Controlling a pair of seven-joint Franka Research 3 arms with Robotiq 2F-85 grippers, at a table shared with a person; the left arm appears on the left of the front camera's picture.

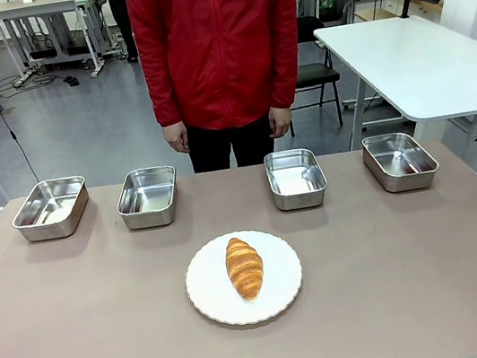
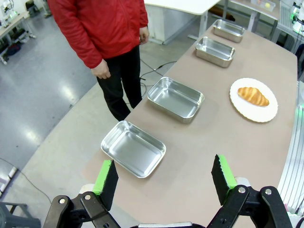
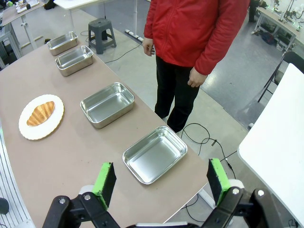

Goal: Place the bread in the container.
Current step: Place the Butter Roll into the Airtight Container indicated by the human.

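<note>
Sitting at zero: bread (image 1: 244, 268) on plate (image 1: 208, 285), four containers (image 1: 148, 219) empty; left end effector (image 2: 164, 164) and right end effector (image 3: 160, 166) wide open.

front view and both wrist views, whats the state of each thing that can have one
bread, lying on the plate, untouched
plate, holding the bread
left tray, empty
mid-left tray, empty
mid-right tray, empty
right tray, empty
left claw, open, holding nothing
right claw, open, holding nothing
</note>
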